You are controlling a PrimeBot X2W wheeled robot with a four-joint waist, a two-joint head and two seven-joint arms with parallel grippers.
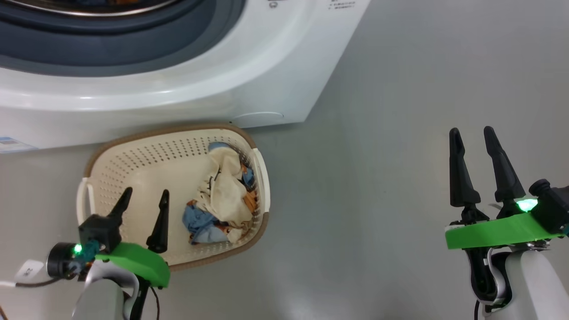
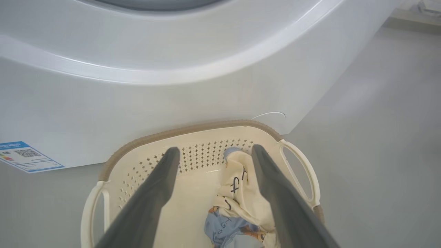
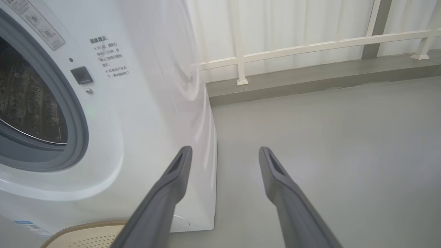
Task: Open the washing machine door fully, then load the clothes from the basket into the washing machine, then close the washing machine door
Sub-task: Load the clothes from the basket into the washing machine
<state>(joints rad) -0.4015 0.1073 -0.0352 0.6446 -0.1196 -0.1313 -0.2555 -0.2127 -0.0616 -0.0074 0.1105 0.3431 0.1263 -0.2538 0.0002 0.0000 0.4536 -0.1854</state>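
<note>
The white washing machine [image 1: 275, 84] fills the top left, its grey-blue seal and steel drum [image 3: 31, 103] uncovered; the washing machine door is out of view. In front of it on the floor stands the cream basket [image 1: 133, 169] with a brown rim. The clothes [image 1: 224, 195], a cream garment over a light blue one [image 2: 220, 225], lie in its right half. My left gripper [image 1: 146, 192] hovers open over the basket's left half, empty, left of the clothes. My right gripper [image 1: 472, 130] is open and empty over bare floor, far right of the basket.
Grey floor [image 1: 378, 178] spreads to the right of the washer and basket. A white railing [image 3: 310, 44] on a low grey ledge runs along the far wall. A blue label [image 2: 24, 156] sits low on the washer's front.
</note>
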